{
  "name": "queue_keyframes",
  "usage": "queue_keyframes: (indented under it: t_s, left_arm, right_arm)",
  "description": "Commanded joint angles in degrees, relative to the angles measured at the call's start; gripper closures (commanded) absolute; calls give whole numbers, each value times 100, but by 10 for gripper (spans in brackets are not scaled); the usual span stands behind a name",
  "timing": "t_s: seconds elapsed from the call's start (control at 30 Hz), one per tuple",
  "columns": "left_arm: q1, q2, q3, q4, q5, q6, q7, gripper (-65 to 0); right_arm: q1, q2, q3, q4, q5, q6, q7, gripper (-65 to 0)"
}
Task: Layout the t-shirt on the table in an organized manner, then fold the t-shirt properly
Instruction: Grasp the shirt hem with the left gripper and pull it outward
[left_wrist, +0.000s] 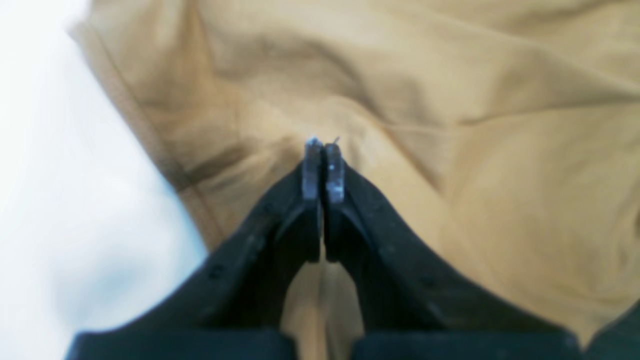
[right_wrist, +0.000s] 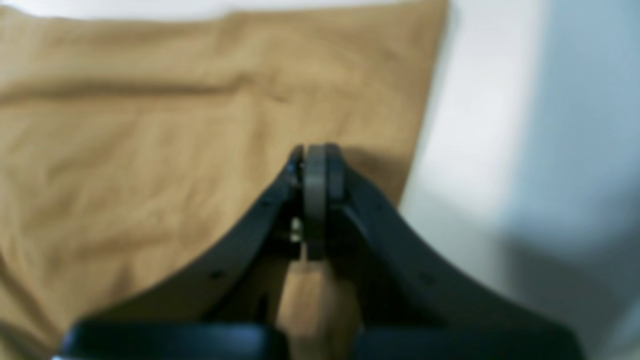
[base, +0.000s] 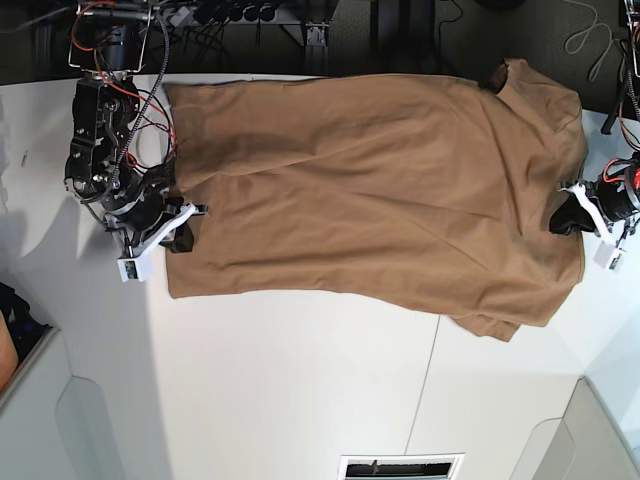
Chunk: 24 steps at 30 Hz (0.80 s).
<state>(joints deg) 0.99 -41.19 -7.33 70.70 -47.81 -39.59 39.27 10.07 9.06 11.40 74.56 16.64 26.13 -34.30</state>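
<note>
The tan-brown t-shirt (base: 370, 190) lies spread on the white table (base: 300, 390), hem to the left and neck and sleeves to the right. My left gripper (left_wrist: 324, 146) is shut at the shoulder end (base: 566, 222), and the cloth's folds (left_wrist: 400, 100) run in toward its tips. My right gripper (right_wrist: 316, 150) is shut with its tips above the flat cloth (right_wrist: 150, 150), just inside the hem edge (base: 180, 238). No cloth shows between its pads. The white neck tag is not in view.
Dark equipment and cables (base: 250, 20) lie beyond the table's far edge. A thin seam (base: 425, 390) crosses the tabletop in front of the shirt. A vent-like slot (base: 400, 467) sits at the near edge. One sleeve (base: 490, 325) pokes out at the shirt's front right.
</note>
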Motion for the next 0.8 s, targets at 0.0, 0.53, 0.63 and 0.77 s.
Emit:
queue_keyframes:
  t_s: [0.0,0.53,0.63,0.77]
  left_arm:
    - [-212,-50,83,-118,-9,-41,-133,0]
    - [-2636,916,1661,-1661,1355,446,-133,0]
    - [-3112,1121,2041,-1945,1488,446,-9,0]
    - [-3598,1161,2380,-2031,1283,444,245,0]
  right_arm:
    - [214,48,11,-105,-107,-20,22,0]
    - [949,540,11,-463,-774,-706,221,0]
    - [944,590,17,-463,-841,-925,212,0]
    - [946,584,15,-461,-634,-922,225,0]
